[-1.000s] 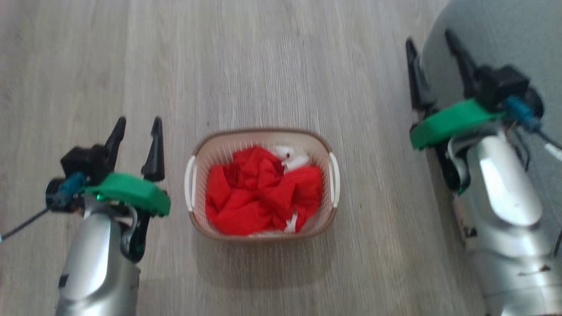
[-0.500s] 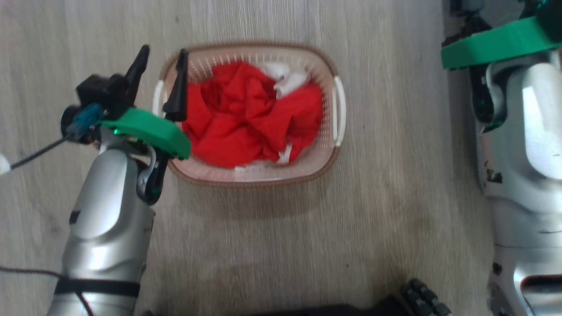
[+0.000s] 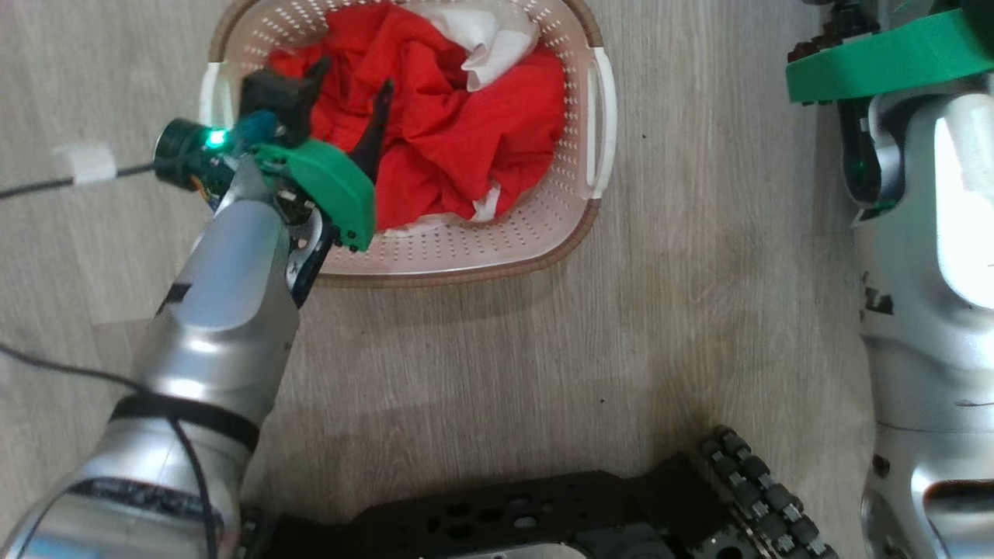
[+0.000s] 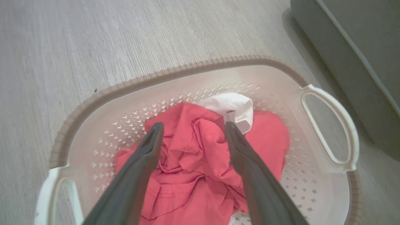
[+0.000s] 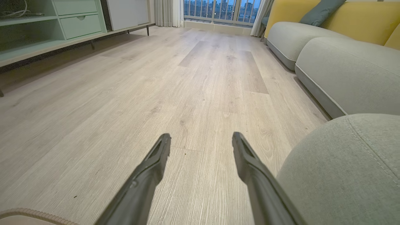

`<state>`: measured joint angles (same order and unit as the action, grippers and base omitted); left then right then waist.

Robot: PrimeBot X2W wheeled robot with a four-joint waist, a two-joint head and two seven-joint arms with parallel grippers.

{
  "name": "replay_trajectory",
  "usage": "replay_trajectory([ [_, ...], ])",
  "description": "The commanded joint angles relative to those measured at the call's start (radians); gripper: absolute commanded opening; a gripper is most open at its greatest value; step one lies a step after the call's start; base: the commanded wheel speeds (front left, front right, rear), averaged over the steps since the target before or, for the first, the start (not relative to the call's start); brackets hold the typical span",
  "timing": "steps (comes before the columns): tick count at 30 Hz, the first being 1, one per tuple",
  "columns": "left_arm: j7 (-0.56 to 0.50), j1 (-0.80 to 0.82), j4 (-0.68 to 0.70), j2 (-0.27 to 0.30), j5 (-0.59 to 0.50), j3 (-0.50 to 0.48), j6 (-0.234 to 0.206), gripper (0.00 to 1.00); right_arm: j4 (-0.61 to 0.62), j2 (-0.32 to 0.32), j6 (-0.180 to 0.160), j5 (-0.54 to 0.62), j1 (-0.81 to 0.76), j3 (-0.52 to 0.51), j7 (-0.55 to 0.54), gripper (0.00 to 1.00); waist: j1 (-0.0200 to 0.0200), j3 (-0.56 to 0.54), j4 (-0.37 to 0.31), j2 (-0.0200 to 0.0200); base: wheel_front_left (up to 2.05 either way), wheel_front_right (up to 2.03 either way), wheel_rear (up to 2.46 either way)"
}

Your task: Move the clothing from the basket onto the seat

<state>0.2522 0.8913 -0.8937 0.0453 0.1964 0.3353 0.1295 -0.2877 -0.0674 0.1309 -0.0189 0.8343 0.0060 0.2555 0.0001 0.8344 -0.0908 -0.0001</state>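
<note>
Evidently for a short carry, the seat [image 4: 359, 62] lay near the basket [image 3: 559, 225] on the floor, the clothing [image 3: 450, 132] heaped inside, while the left hand [image 4: 193, 125] hovered wide open and empty over the red folds and the right hand [image 5: 201, 137] waited, likewise spread and empty.

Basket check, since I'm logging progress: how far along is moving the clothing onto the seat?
Done: nothing yet; the red garments and the white garment lie in the basket. In hand: the left end effector hangs open over the red ones, gripping nothing. Left: grasp each garment and carry it to the grey-green seat, beside which the right end effector hangs open above the floor.
</note>
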Motion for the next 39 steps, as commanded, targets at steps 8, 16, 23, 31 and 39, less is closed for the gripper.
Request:
replay_trajectory([
  [8, 0.010, 0.098, -0.127, 0.006, -0.038, 0.105, 0.000, 1.00, 0.046, 0.017, 0.000, -0.018, -0.009, 0.026, 0.006, 1.00, -0.0001, 0.033, -0.034, 0.0001, 0.00, 0.00, 0.00],
  [16, 0.010, 0.127, -0.033, 0.005, 0.130, 0.347, 0.001, 1.00, 0.057, 0.017, 0.000, -0.049, -0.001, 0.043, 0.006, 1.00, -0.0001, 0.064, -0.070, 0.0001, 0.00, 0.00, 0.00],
  [23, 0.010, 0.167, -0.023, 0.005, 0.186, 0.478, 0.001, 1.00, 0.069, 0.017, 0.000, -0.073, -0.003, 0.055, 0.006, 1.00, -0.0001, 0.091, -0.093, 0.0001, 0.00, 0.00, 0.00],
  [31, 0.010, 0.217, -0.164, 0.008, 0.197, 0.580, 0.001, 1.00, 0.087, 0.017, 0.000, -0.106, -0.002, 0.075, 0.006, 1.00, -0.0001, 0.127, -0.128, 0.0001, 0.00, 0.00, 0.00],
  [39, 0.010, 0.245, -0.301, 0.016, 0.183, 0.620, 0.001, 1.00, 0.100, 0.017, 0.000, -0.120, -0.019, 0.093, 0.006, 1.00, -0.0001, 0.132, -0.148, 0.0001, 0.00, 0.00, 0.00],
])
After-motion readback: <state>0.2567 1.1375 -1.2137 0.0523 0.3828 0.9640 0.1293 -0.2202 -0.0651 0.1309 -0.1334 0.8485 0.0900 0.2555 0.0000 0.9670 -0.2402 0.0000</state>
